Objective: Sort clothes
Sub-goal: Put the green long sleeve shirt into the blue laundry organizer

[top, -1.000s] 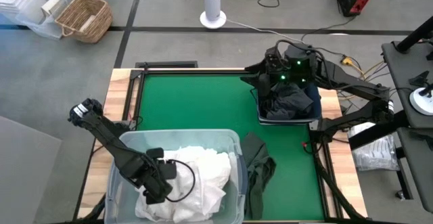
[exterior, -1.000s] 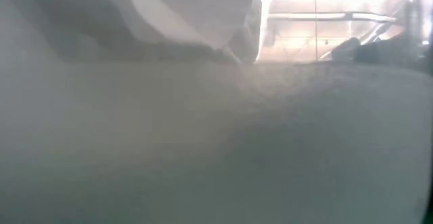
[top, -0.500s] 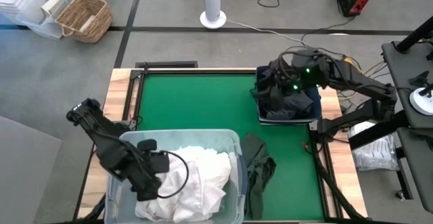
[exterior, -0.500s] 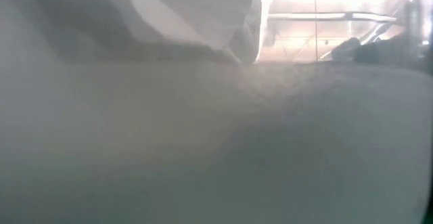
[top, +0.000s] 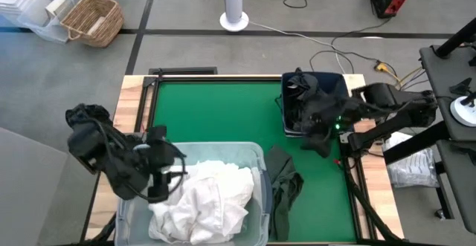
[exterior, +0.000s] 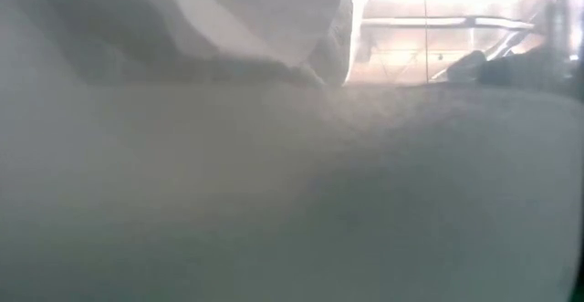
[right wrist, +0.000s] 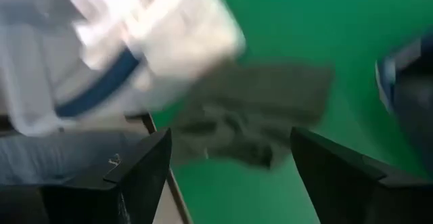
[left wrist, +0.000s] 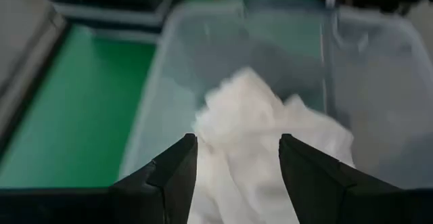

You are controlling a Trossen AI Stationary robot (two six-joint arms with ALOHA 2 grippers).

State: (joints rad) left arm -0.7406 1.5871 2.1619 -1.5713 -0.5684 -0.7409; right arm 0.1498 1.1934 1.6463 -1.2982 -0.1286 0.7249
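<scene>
**Both hands empty, clothes split between tub, bin and tabletop**

The left hand (left wrist: 237, 160) hangs over the near-left clear tub (top: 253, 151), fingers apart and holding nothing, above the white clothes (top: 204, 201) heaped inside. The right hand (right wrist: 230, 163), fingers also spread and empty, sits at the near edge of the dark blue bin (top: 338, 82) at far right, where dark clothes (top: 309, 101) lie. An olive garment (top: 282, 183) lies on the green tabletop (top: 216, 112) just right of the tub.

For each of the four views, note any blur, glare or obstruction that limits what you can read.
High view: sharp, evenly lit. Low view: a pale haze covers nearly everything, with glare at the upper right. Left wrist view: the white clothes are soft-edged. Right wrist view: motion-smeared, the olive garment streaked.
</scene>
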